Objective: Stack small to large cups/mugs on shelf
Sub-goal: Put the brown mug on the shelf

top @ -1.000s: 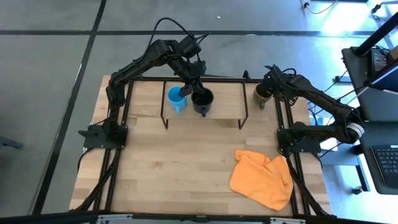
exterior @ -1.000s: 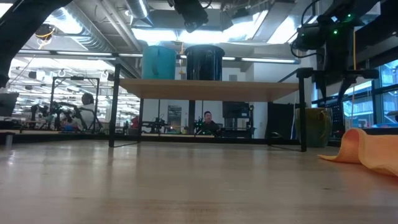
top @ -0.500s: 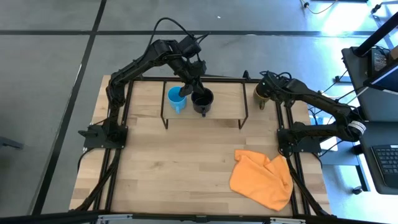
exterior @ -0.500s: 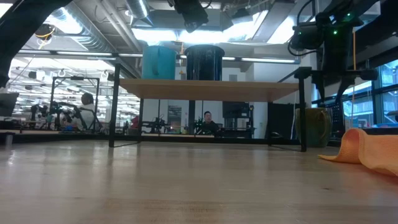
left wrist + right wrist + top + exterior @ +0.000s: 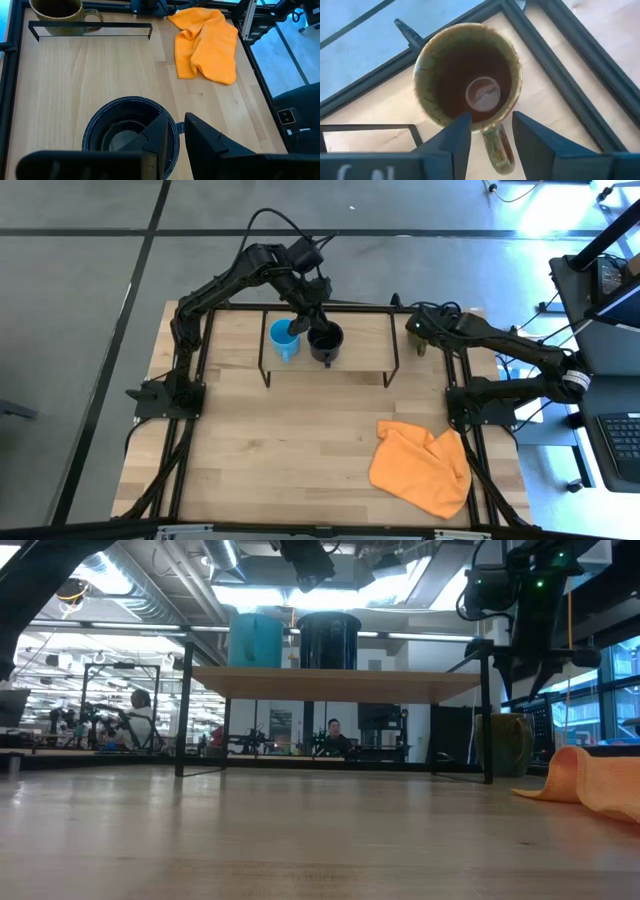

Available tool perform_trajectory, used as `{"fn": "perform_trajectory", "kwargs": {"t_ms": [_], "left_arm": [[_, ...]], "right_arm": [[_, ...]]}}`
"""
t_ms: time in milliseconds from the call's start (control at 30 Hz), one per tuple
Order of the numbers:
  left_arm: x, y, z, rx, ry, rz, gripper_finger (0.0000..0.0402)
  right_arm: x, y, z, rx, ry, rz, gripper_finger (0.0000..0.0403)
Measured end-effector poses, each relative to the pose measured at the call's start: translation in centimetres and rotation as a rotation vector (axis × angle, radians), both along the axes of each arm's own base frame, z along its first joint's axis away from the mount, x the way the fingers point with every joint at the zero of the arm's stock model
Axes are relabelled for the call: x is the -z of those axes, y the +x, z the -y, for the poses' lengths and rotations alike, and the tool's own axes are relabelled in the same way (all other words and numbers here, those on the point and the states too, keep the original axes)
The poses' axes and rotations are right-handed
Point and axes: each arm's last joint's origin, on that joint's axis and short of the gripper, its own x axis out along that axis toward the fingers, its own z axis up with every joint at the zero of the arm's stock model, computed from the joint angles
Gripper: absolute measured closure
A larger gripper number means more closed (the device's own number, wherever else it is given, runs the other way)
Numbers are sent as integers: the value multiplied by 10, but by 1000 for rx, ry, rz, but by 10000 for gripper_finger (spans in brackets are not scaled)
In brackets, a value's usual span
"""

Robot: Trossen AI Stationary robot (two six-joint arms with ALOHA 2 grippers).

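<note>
The light-wood shelf stands at the table's far side. The small blue mug and the black mug stand side by side on it, also in the low view as blue mug and black mug. My left gripper hovers above the black mug. The olive-brown mug stands on the tabletop just right of the shelf, near the far right corner. My right gripper hangs open above it, one finger on either side of its handle, clear of the olive mug. My left gripper holds nothing. Both fingers are above the mug, clear of its rim. The fingers come from above, pointing down. The mug stands upright on the shelf.
An orange cloth lies crumpled on the near right part of the table. Black frame rails run close around the olive mug. Bare tabletop spreads in front of the shelf. People sit in the room behind.
My right gripper has moved toward the table's left and a little nearer, so it now hangs over the olive-brown mug. It has stayed open. The left arm and all three mugs have kept still.
</note>
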Motion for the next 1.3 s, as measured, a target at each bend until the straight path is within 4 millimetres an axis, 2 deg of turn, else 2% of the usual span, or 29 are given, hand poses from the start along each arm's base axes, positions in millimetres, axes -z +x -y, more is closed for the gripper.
{"fn": "perform_trajectory", "kwargs": {"t_ms": [67, 167, 233, 400, 700, 1033, 1300], "left_arm": [[0, 0, 0, 1, 1, 1, 340], [0, 0, 0, 12, 11, 5, 340], [0, 0, 0, 12, 12, 5, 340], [0, 0, 0, 12, 12, 6, 340], [0, 0, 0, 11, 11, 6, 340], [0, 0, 0, 11, 11, 5, 340], [0, 1, 0, 11, 14, 11, 340]], "right_arm": [[0, 2, 0, -53, 4, -14, 258], [-2, 12, 2, -282, 39, 24, 258], [-3, 15, 3, -372, 41, 35, 258], [-5, 10, 11, -290, -31, -11, 258], [-5, -4, 26, -222, -26, -40, 258], [4, -26, 15, -10, 193, -61, 258], [2, -21, 21, 12, 123, 8, 258]]}}
